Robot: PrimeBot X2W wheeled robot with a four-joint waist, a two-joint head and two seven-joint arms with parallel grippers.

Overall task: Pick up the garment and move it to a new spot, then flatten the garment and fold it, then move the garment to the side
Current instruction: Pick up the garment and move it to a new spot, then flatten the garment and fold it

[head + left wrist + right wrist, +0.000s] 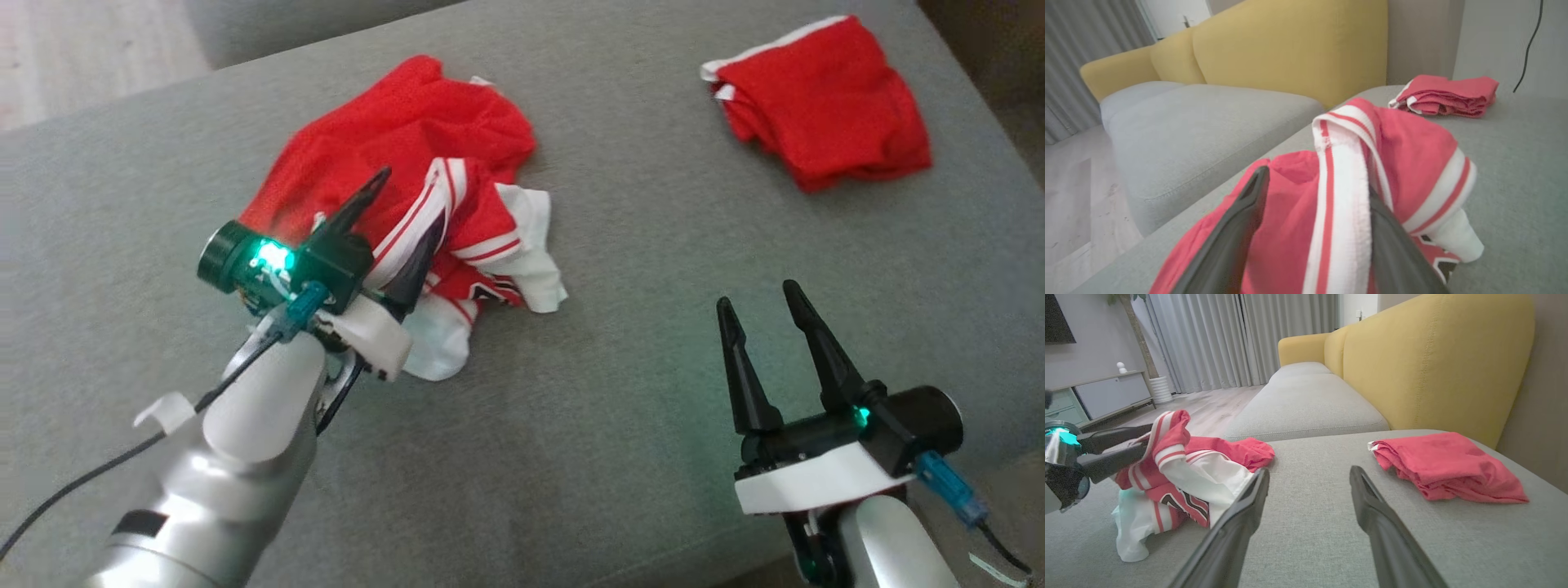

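On the left, the left gripper (412, 196) is down in the crumpled red-and-white jersey (408, 122). Its two dark fingers (1237, 228) are spread wide on either side of a raised striped band (1339, 196) of trim. From the left wrist view the cloth seems to lie loosely between them and not to be pinched.

The jersey sits in a heap on the left half of the grey seat cushion (612, 367). Red mesh is bunched at the far side, and white lining and a printed panel spill out toward the robot.

I'd judge it to be light, limp and a little slick. It will sag and slide from any single hold and won't keep a shape, so flattening it will probably take both arms pulling apart. The ribbed striped edging looks thicker and firmer than the mesh, which makes it the best place to grip, ideally at two separated points along a hem or shoulder.

Right of the heap, the right gripper (757, 296) hovers over bare cushion with its fingers wide and nothing between them. Farther right, near the yellow backrest (1433, 355), lies a folded red garment (824, 98), well apart from the jersey.
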